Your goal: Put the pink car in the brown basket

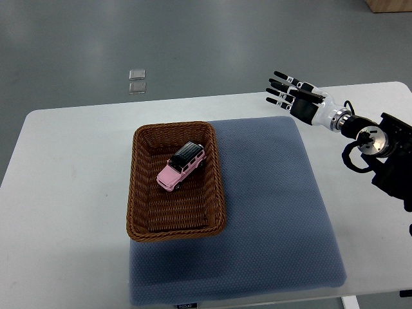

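The pink car (181, 167), with a black roof, lies inside the brown wicker basket (140, 193), in its upper middle part. The basket stands on the left part of a blue-grey mat (270, 206). My right hand (290, 93) is up at the far right of the table, well away from the basket, its fingers spread and holding nothing. Its arm (373, 141) comes in from the right edge. No left arm shows.
The white table (71, 180) carries the mat. Two small clear squares (136, 80) lie on the grey floor beyond the table's far edge. A wooden corner (389, 5) shows at the top right.
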You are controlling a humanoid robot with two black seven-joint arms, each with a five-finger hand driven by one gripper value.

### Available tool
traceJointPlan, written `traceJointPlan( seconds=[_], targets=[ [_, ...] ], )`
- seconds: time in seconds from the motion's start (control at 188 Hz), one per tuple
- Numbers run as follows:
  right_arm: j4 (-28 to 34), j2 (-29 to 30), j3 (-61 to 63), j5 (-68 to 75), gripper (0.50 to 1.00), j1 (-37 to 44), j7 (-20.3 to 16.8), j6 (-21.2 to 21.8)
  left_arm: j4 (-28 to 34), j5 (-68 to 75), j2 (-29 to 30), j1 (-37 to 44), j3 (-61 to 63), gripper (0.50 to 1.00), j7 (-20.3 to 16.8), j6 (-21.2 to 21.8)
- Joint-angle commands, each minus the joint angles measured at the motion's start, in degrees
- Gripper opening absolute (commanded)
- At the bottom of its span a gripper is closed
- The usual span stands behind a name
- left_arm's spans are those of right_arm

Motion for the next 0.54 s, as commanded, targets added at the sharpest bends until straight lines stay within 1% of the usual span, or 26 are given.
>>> traceJointPlan(
  seconds=[0.0,0.533],
  targets=[
    [0.09,-0.47,0.24,0.01,0.913,-0.02,0.12,-0.08,0.0,0.0,0.0,0.01,0.0,1.0,-0.01,0.01],
    [0.09,-0.47,0.59,0.45,0.913,-0.02,0.21,-0.08,0.0,0.0,0.0,-0.08,0.0,1.0,-0.01,-0.08]
  ],
)
